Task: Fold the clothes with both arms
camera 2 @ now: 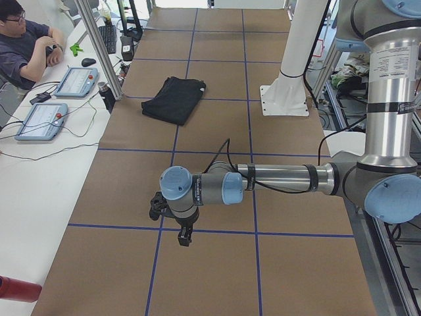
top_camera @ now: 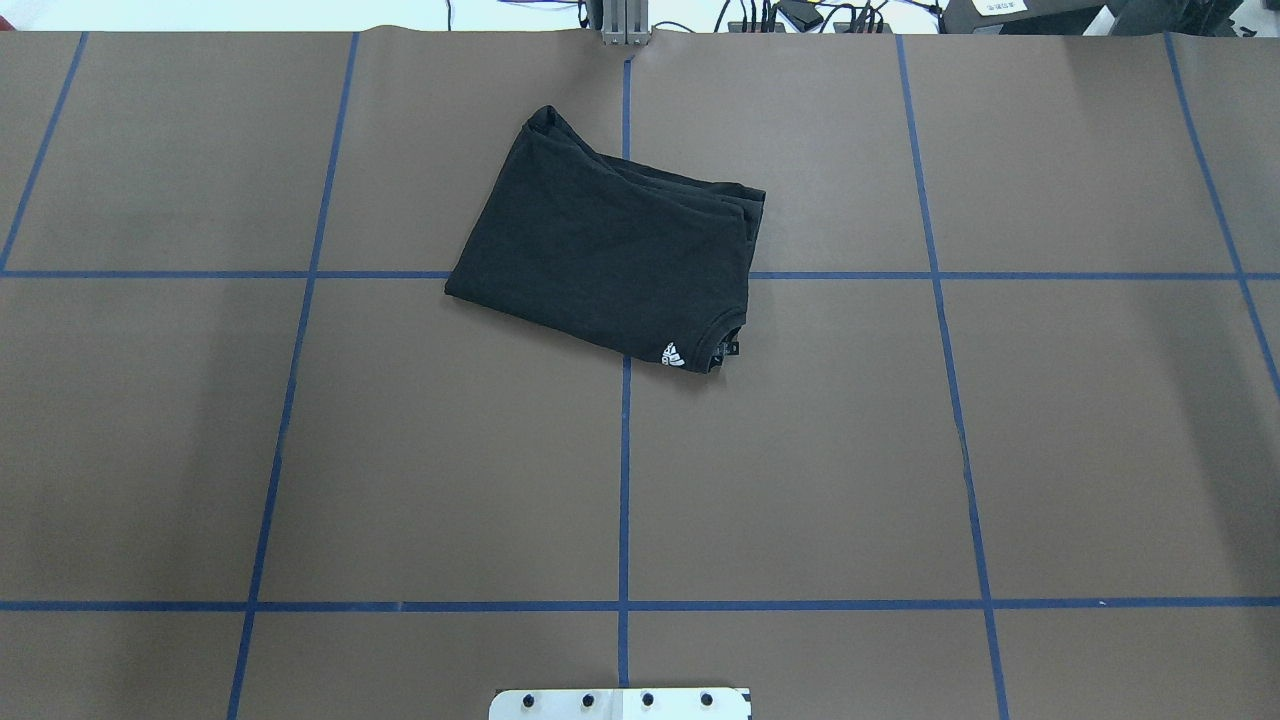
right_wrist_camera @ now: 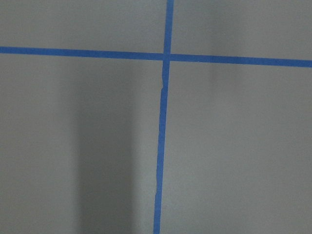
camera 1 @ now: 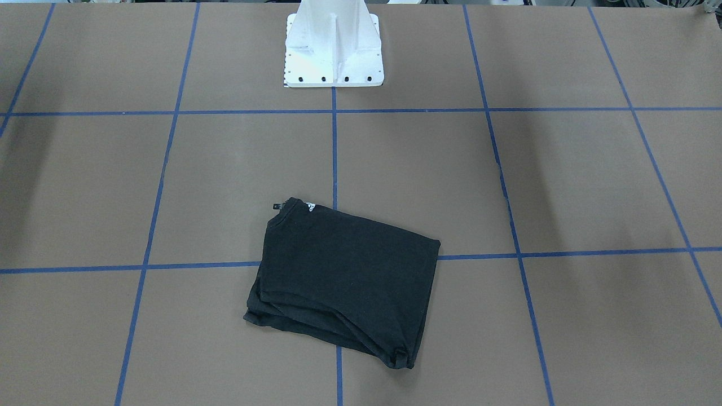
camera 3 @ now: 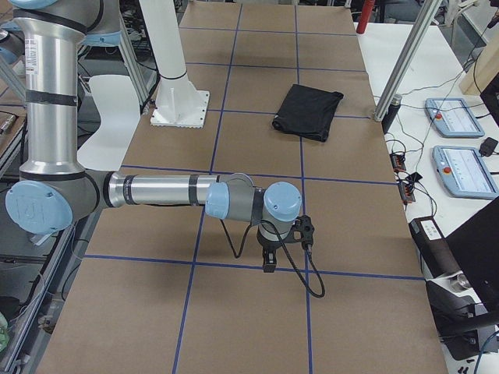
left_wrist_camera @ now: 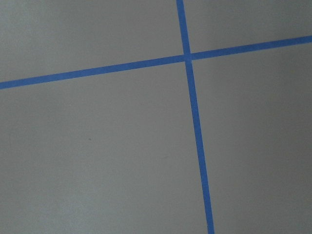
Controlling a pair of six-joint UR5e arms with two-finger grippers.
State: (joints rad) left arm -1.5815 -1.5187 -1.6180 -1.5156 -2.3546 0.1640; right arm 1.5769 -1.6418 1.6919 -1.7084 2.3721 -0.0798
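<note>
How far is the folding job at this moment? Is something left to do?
Done: the black T-shirt lies folded in a compact stack of layers on the table. In hand: nothing; the left gripper and right gripper hang over bare table, apart from it. Left: probably nothing, perhaps only tidying the uneven layer edges.

Robotics lab: jointed robot arm (camera 2: 276, 178) over tape-gridded counter (camera 2: 210, 135), white bolted mount plate (camera 2: 284, 103), teach pendants (camera 2: 41, 120) on side desk (camera 2: 39, 187) at left.

brown table (top_camera: 400, 450) | blue tape grid (top_camera: 624, 480) | white mount plate (camera 1: 334, 51) | seated person (camera 2: 26, 46) beside two control tablets (camera 2: 75, 82)
</note>
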